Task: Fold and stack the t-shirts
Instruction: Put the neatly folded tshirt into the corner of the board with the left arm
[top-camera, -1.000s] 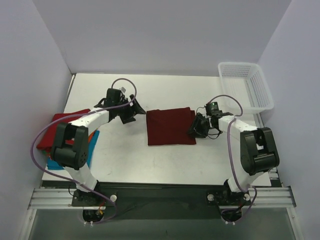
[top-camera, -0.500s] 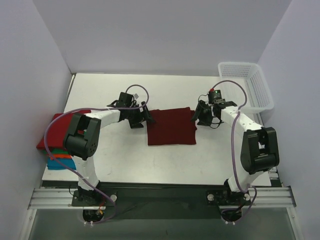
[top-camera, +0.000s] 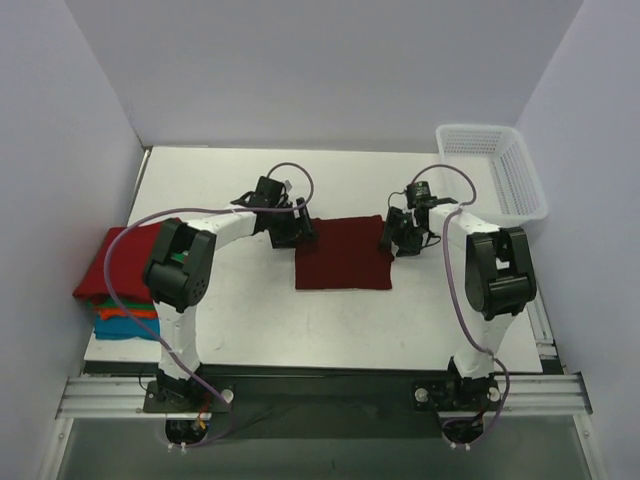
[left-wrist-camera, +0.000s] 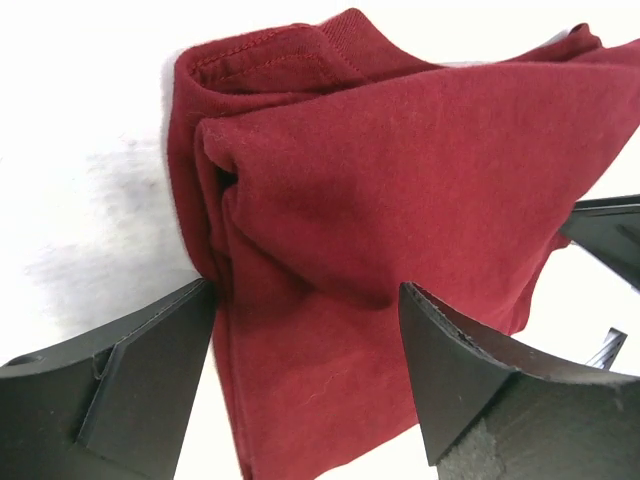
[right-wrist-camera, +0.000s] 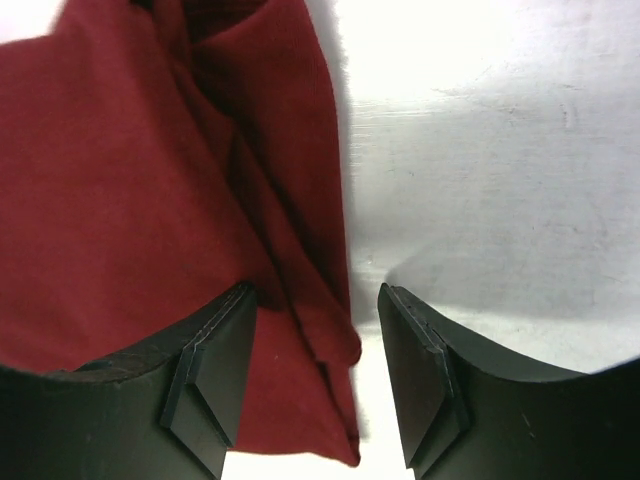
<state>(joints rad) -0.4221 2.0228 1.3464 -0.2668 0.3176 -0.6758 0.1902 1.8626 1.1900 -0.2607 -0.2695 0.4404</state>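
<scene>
A dark maroon t-shirt (top-camera: 340, 255) lies folded flat at the table's middle. My left gripper (top-camera: 300, 231) sits low at its far left corner. In the left wrist view the left gripper (left-wrist-camera: 305, 345) is open, its fingers (left-wrist-camera: 130, 385) astride the shirt's layered edge (left-wrist-camera: 400, 150). My right gripper (top-camera: 393, 238) is at the far right corner. In the right wrist view the right gripper (right-wrist-camera: 318, 350) is open, and the maroon hem (right-wrist-camera: 300, 300) runs between its fingers (right-wrist-camera: 425, 375) without being pinched. A stack of folded t-shirts with a bright red one (top-camera: 112, 262) on top sits at the left edge.
Orange, green and blue layers (top-camera: 122, 322) show under the red shirt in the stack. A white mesh basket (top-camera: 492, 170) stands at the far right corner. White walls close in the table's back and sides.
My left gripper has moved slightly right to the maroon shirt's far left corner. My right gripper has moved up to the far right corner and opened wider.
</scene>
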